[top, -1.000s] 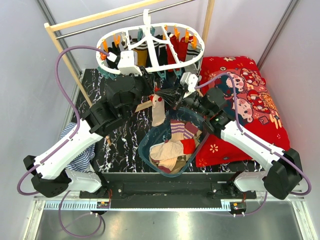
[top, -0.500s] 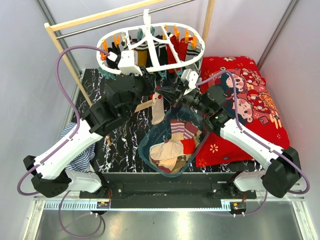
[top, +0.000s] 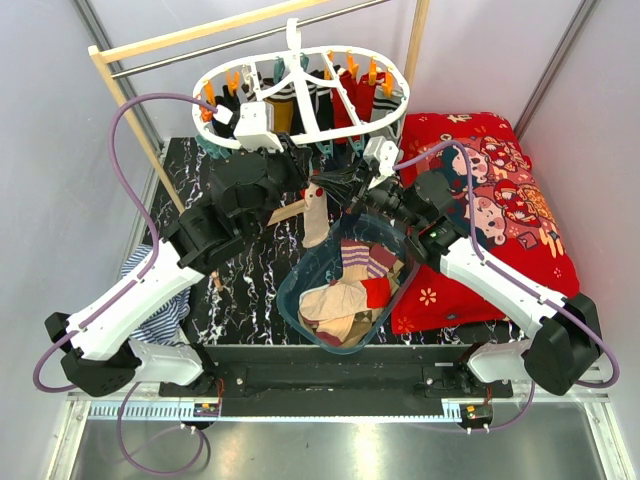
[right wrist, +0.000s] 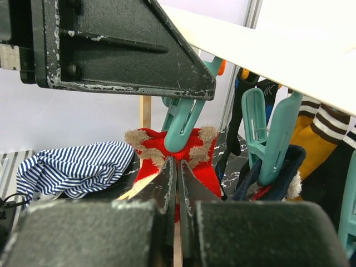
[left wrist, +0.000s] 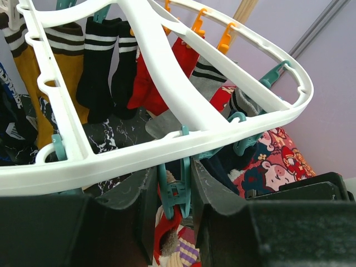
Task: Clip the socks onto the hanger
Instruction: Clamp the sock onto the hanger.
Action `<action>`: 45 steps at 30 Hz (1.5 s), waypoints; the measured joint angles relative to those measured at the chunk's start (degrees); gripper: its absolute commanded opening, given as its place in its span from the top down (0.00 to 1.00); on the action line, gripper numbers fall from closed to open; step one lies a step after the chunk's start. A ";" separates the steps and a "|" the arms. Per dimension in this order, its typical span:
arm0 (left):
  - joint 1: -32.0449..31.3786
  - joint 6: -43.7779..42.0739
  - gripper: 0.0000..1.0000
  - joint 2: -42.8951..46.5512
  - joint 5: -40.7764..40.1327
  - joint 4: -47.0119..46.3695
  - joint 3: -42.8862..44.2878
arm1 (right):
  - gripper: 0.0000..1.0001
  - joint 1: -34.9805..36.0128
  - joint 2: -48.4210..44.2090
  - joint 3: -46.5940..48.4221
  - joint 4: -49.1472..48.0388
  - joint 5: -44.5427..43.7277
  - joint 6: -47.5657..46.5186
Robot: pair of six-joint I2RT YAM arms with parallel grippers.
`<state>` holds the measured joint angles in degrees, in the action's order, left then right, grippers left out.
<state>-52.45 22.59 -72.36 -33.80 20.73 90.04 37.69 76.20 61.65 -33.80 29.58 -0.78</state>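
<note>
The white oval hanger [top: 300, 95] hangs from the metal rod with several socks clipped on it: mustard, black striped and red [left wrist: 153, 78]. My left gripper [left wrist: 173, 183] is shut on a teal clip [left wrist: 177, 192] at the hanger's near rim, one finger on each side. My right gripper [right wrist: 177, 167] is shut on a red sock with tan patches [right wrist: 167, 147] and holds its top edge up at that clip's tip [right wrist: 181, 130]. In the top view both grippers, left [top: 305, 182] and right [top: 338, 188], meet under the hanger, and the sock [top: 316, 218] hangs below them.
A clear bluish tub [top: 292, 300] with several loose socks stands below the grippers. A red cartoon cushion [top: 500, 200] lies to the right. A blue-white striped cloth [top: 165, 310] lies to the left. More teal clips [right wrist: 267, 139] and hanging socks crowd the right of the clip.
My right gripper has barely moved and still holds the red sock near the clip held by the left gripper. The left arm has barely moved.
</note>
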 measured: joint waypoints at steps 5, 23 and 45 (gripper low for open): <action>0.07 0.15 0.98 0.31 0.22 -0.92 -0.66 | 1.00 -0.22 0.00 0.00 -0.22 0.02 0.96; 0.26 1.31 0.41 0.63 1.62 -1.88 -1.75 | 1.00 -0.37 0.00 0.00 -1.70 0.04 4.17; 0.11 2.10 0.12 14.21 4.87 -0.61 -5.55 | 0.89 -0.42 -0.04 0.07 -3.15 -2.69 4.26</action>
<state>-52.34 24.69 -58.15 -28.93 20.12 84.49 37.28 76.16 61.71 -36.95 26.89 3.49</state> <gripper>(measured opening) 0.980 0.101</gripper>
